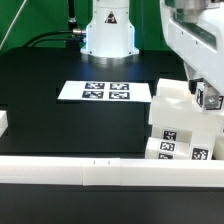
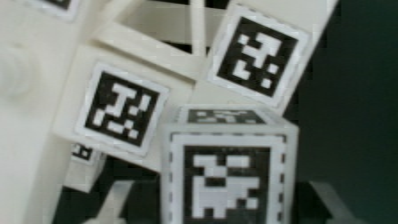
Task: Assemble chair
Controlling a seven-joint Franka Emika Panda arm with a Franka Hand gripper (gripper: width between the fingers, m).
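Observation:
The chair's white parts [image 1: 172, 132] stand grouped at the exterior view's right, just behind the front rail. They are chunky tagged blocks topped by a plain white slab [image 1: 170, 97]. My gripper [image 1: 207, 99] comes down from above onto the group's right side. In the wrist view a white block with a black-and-white tag [image 2: 224, 168] fills the space between my fingers [image 2: 123, 200], and the gripper [image 2: 221, 206] is shut on it. Behind it slant white frame bars with two more tags [image 2: 121, 106]. How the block joins the other parts is hidden.
The marker board [image 1: 105, 90] lies flat mid-table in front of the robot base [image 1: 108, 30]. A long low white rail [image 1: 90, 170] runs along the front edge. A short white rail piece [image 1: 3, 123] sits at the exterior view's left.

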